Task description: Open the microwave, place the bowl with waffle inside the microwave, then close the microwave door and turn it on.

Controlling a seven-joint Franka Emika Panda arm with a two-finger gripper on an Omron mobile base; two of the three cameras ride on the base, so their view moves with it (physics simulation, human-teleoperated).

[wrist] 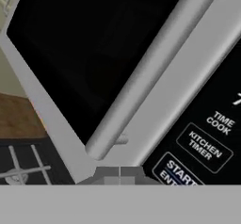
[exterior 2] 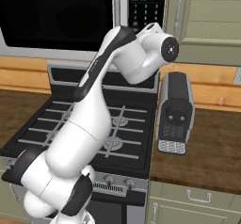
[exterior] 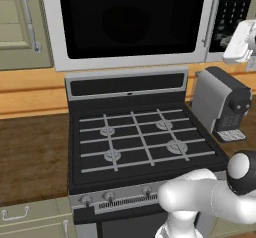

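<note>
Microwave point(exterior: 130, 27) fills the upper part of the left base view, mounted above the black gas stove point(exterior: 140, 142). Microwave door point(exterior: 125, 19) is closed, black glass window dark; a faint round shape shows behind the glass, too dim to identify. Vertical silver bar handle point(wrist: 155, 68) crosses the hand view diagonally from upper right to lower centre, its lower end just above the claw point(wrist: 119, 173). Claw's two dark tips sit together with no gap at the bottom centre of the hand view, pinched closed with nothing between them. Black button panel point(wrist: 202, 143) lies at lower right of that view, with labels TIME COOK, KITCHEN TIMER and START readable; the claw is near the START button, contact not certain. In the right base view the white arm point(exterior 2: 89, 119) rises from lower left toward the button panel. Grey coffee machine point(exterior 2: 175, 112) stands on the wooden counter point(exterior 2: 207, 152), right of the stove.
</note>
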